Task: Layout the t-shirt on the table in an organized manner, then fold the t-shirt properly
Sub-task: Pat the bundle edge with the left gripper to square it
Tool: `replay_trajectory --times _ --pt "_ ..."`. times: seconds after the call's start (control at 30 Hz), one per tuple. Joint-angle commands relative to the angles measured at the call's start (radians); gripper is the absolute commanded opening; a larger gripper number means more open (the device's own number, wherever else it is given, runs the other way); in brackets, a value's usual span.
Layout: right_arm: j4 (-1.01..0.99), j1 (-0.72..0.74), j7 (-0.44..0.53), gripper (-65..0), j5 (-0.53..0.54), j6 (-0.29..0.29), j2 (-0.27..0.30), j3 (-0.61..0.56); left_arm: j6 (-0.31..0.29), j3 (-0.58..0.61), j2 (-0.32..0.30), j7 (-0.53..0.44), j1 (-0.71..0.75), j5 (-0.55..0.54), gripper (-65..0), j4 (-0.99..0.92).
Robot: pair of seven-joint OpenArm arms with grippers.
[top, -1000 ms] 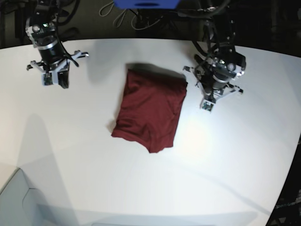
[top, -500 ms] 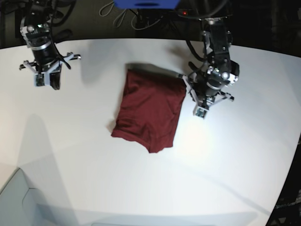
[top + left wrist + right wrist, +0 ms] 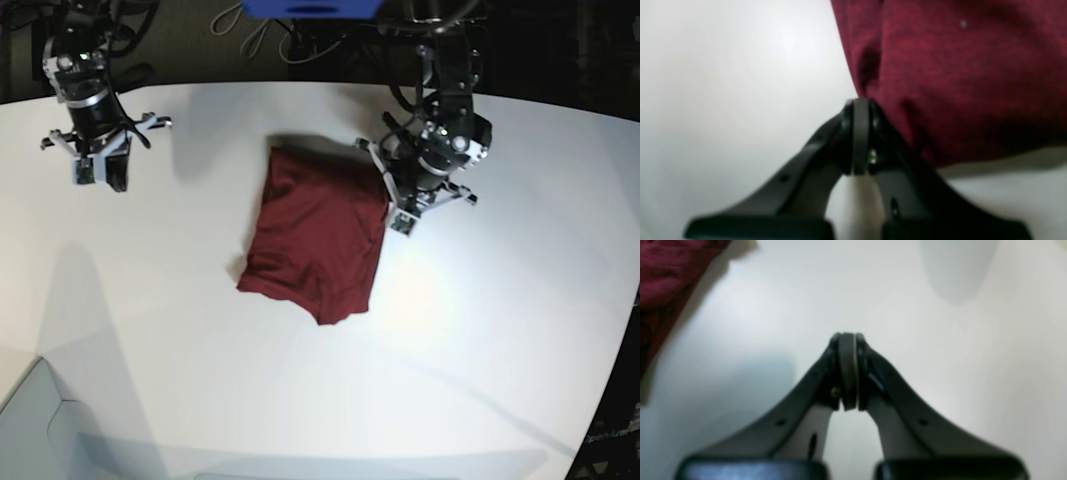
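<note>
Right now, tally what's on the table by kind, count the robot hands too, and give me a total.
Shirts: 1, the maroon shirt, folded on the white table.
Robot hands: 2, the left hand shut at the shirt's edge, the right hand shut over bare table.
Total: 3

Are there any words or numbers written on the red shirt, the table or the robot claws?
None can be read.
t-shirt: plain maroon, no print showing.
table: bare white, no marks.
left claw and right claw: black, no labels showing.
</note>
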Motion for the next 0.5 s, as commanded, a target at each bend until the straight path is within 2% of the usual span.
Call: replay_trajectory --times 0.0,0.47 --pt "0.017 0.001 0.028 -65.0 0.01 0.001 0.004 0.004 -0.013 0.005 0.004 0.036 0.008 0.012 -64.9 0.011" --pt "0.017 0.004 0.028 -65.0 0.01 0.001 0.004 0.002 -0.019 0.025 0.004 0.034 0.006 0.011 -64.9 0.014"
